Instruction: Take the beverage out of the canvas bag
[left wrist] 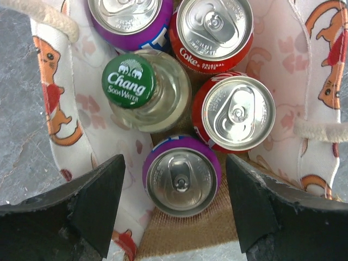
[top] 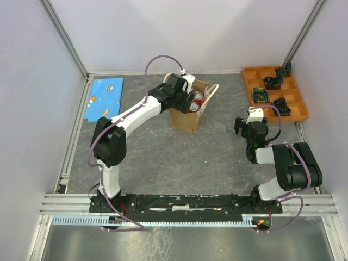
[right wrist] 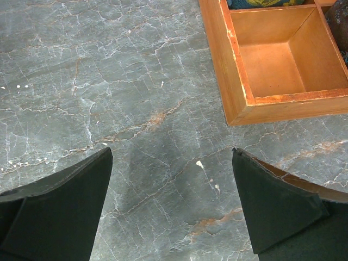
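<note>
Canvas bag (top: 184,118) stood upright at the table's (top: 163,157) far middle, mouth open, and in the top view the left gripper (top: 190,100) hung right over that mouth. In the left wrist view the left gripper (left wrist: 175,163) had its jaws spread wide, holding nothing, with the fingertips (left wrist: 106,185) above the rim at the bag's near end. Near purple can (left wrist: 182,176) sat directly between the two fingers, below them, with a gap on each side and no contact seen. Just past it were a red can (left wrist: 238,112) on the right and the Chang soda water bottle (left wrist: 130,81) with a green cap on the left; then a Coke can (left wrist: 215,27) and a far purple can (left wrist: 130,13) at the far end. The drinks were packed touching or nearly so, tight to the cat-print lining (left wrist: 304,70), leaving little side room. Cream rope handles (left wrist: 51,19) lay over both long edges of the bag. Right gripper (top: 243,126) was well apart from the bag, toward the right side; in the wrist view the right gripper (right wrist: 171,157) was also spread wide, empty, over bare marbled table (right wrist: 109,81) with the orange tray's (right wrist: 228,65) corner just beyond it. Orange tray (top: 246,81) sat at far right, a blue mat (top: 106,97) at far left, and the table around the bag was open.
</note>
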`<state>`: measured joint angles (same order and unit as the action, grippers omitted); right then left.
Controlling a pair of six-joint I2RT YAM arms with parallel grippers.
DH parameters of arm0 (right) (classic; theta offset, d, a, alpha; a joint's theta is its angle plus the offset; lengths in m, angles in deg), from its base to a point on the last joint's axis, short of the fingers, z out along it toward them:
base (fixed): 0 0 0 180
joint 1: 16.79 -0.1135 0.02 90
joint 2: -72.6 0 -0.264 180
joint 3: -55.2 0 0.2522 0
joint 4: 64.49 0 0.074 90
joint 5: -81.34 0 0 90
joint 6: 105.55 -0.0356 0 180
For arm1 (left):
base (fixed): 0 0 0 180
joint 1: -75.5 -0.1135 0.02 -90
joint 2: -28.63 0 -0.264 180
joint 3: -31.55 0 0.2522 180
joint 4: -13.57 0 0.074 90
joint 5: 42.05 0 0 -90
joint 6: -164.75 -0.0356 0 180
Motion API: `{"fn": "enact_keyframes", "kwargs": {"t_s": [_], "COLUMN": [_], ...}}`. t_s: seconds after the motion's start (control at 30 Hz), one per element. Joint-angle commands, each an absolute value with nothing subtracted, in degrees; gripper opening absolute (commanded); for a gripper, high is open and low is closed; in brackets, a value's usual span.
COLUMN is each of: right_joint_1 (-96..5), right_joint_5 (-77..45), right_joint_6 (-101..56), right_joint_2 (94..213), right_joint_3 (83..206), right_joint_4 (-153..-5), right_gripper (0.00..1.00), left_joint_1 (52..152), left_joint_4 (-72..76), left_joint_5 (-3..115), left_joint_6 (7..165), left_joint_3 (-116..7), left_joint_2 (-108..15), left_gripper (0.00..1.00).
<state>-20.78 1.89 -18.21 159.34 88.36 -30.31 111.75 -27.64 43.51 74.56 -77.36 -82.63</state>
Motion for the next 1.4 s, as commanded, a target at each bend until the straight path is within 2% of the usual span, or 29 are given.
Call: {"fn": "enact_keyframes", "kwargs": {"t_s": [0.0, 0.3, 0.43, 0.77, 1.37], "right_joint_1": [-20.53, -20.53, -20.57, -20.56, -20.57], "right_joint_5": [1.63, 1.63, 1.63, 1.63, 1.63], "right_joint_6": [-17.4, -17.4, -17.39, -17.4, -17.4], "right_joint_2": [159.43, 159.38, 159.44, 159.37, 159.37], "right_joint_3": [90.14, 90.14, 90.14, 90.14, 90.14], "right_joint_4": [-28.86, -28.86, -28.86, -28.86, -28.86], "right_gripper": [0.99, 0.99, 0.99, 0.99, 0.99], "left_joint_1": [111.85, 111.89, 111.91, 111.8, 111.75], "left_joint_4": [-33.89, -43.62, -48.12, -54.14, -63.32], "left_joint_5": [42.72, 42.37, 41.69, 40.37, 41.83], "left_joint_6": [73.7, 74.53, 75.5, 75.3, 73.34], "left_joint_3": [-80.65, -85.89, -88.02, -89.4, -93.65], "left_joint_2": [-86.05, -89.91, -90.02, -89.95, -98.93], "left_gripper": [0.81, 0.76, 0.69, 0.75, 0.73]}}
